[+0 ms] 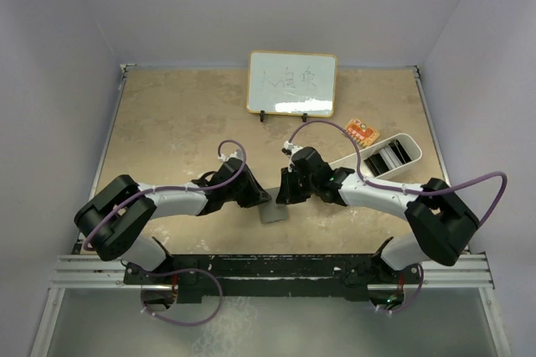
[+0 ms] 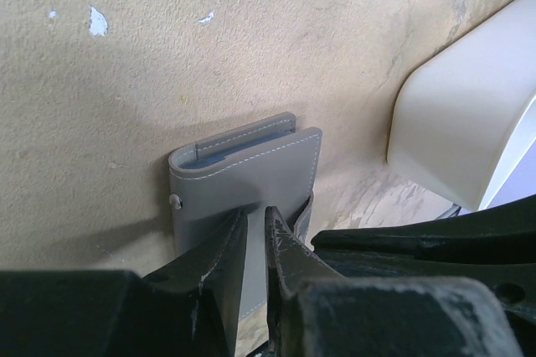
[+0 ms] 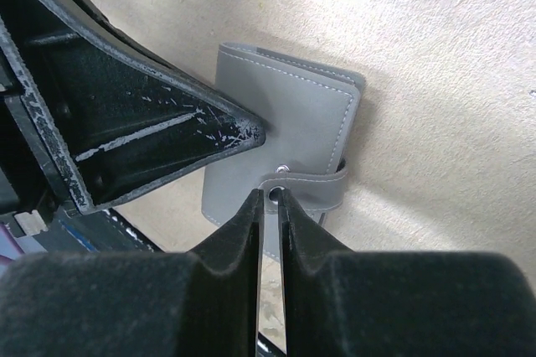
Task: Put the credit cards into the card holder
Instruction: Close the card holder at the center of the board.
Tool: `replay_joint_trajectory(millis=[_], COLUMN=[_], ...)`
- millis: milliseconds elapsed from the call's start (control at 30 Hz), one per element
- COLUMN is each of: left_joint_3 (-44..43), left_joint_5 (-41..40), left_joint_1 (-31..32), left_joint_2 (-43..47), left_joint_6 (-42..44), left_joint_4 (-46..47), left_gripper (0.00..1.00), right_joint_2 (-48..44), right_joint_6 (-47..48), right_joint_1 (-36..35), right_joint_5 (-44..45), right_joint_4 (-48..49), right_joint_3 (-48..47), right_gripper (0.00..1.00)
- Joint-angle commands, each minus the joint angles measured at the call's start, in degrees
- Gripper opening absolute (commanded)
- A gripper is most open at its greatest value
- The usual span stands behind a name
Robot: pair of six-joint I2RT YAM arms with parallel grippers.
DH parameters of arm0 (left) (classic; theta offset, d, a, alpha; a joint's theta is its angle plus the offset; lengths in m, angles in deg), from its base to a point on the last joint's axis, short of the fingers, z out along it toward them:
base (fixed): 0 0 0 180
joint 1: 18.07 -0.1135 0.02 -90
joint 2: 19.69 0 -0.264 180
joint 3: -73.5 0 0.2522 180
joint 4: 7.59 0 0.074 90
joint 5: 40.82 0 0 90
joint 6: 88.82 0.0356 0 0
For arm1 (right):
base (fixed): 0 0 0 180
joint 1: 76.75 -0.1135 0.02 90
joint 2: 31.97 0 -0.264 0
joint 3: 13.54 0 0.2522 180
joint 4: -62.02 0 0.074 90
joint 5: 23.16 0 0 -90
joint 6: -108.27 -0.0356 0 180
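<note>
- Top external view: grey wallet (image 1: 273,212) flat on the table (image 1: 167,122), close to the front edge, midway between the two arms.
- Left wrist view: left claw (image 2: 256,216) almost closed, tips over the wallet's upper face, with a sliver of grey leather visible beneath, between the fingers. Pale blue strip (image 2: 241,147) inside the fold at the far edge, possibly a card, hard to be sure.
- Right wrist view: right claw (image 3: 270,198) narrowed to a slit, tips right at the snap strap (image 3: 314,189). Unclear whether gripping the strap or only touching it.
- Wallet straight ahead of each claw, reached from opposite sides, strap side toward the right claw. Both arms equally near.
- Orange card (image 1: 362,131) well apart, far right, just beside the white tray (image 1: 404,137). Nearer the right arm, but the cards to pick up are probably those in the tray.
</note>
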Motion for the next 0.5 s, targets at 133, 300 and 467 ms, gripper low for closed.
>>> replay_joint_trajectory(millis=[133,300,467], left_joint_3=[2.3,2.5,2.6], left_joint_5=[-2.8,-2.8,-2.8], left_joint_1=[0.4,0.4,0.4], left_joint_2=[-2.7,-2.7,-2.5], left_joint_6=[1.8,1.8,1.8], left_joint_4=[-7.5,-7.5,-7.4], left_gripper=[0.14,0.13,0.13], right_joint_2=[-1.0,-0.5,0.9], right_joint_6=[-0.7,-1.4,-1.9], right_joint_1=[-0.3,-0.3,-0.4], right_joint_5=[-0.5,-0.6,-1.3], right_joint_4=[1.5,2.6,4.3], right_joint_3=[1.9,2.4,2.6], right_gripper=[0.15,0.14,0.14])
